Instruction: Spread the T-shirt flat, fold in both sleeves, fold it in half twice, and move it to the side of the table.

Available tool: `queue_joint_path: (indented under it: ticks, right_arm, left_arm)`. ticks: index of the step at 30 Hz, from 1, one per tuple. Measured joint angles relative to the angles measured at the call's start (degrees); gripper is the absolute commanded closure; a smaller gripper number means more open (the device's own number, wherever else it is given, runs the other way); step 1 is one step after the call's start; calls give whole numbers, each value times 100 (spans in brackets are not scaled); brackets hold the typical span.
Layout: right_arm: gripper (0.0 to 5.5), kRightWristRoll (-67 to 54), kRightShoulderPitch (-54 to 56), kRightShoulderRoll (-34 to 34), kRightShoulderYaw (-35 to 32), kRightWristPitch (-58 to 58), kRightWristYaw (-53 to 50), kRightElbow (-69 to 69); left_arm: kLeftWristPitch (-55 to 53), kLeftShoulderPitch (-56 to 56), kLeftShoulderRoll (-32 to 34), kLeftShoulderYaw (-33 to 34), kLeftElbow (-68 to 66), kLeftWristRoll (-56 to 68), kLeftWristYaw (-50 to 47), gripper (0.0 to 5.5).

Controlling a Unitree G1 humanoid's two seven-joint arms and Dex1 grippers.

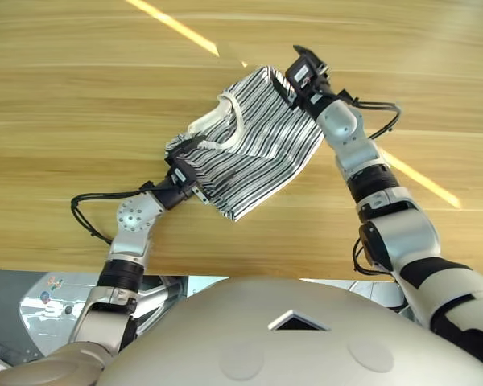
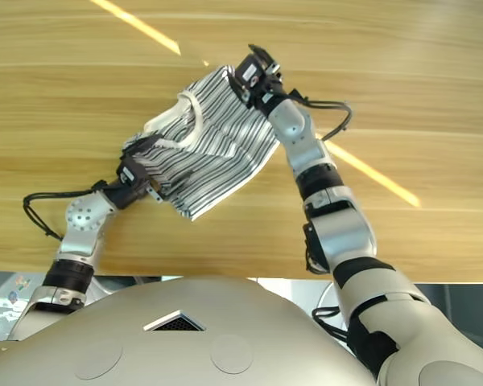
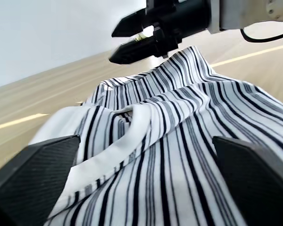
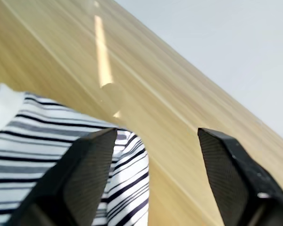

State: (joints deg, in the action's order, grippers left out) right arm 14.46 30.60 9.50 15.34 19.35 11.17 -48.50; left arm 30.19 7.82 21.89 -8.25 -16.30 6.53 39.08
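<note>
Our left gripper [image 1: 183,175] is released at the near-left edge of the striped T-shirt [image 1: 258,149], with fabric between its spread fingers. The shirt lies bunched on the desk [image 1: 72,96]. Our right gripper [image 1: 292,79], also released, is at the shirt's far corner.

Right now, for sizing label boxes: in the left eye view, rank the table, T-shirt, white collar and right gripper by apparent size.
1. table
2. T-shirt
3. white collar and right gripper look about alike; not ranked apart.
</note>
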Motion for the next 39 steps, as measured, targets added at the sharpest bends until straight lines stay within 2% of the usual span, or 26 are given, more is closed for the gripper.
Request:
queue_joint_path:
  ticks: [5,10,14,19,33,39]
  right_arm:
    - [234,70,-96,-180,103,27,-55,-465]
    - [234,95,232,-227,73,55,-235,-1020]
    - [234,52,318,-223,-36,39,-256,-1159]
    - [234,38,316,-233,-65,45,-256,-1179]
    - [234,-198,684,-176,-637,-197,-788,-2039]
    - [234,-698,480,-305,-973,118,-65,-1775]
  left_arm:
    - [72,190,75,188,406,-16,-130,30]
    - [-303,201,59,-91,356,-477,-164,30]
    - [-870,-411,-10,-195,88,-1154,-941,30]
    - [-1277,-667,-46,-268,38,-1440,-1400,30]
    - [-1164,466,455,-551,1107,-1303,-1370,30]
    - [-1164,400,354,-614,1013,-1226,-1387,30]
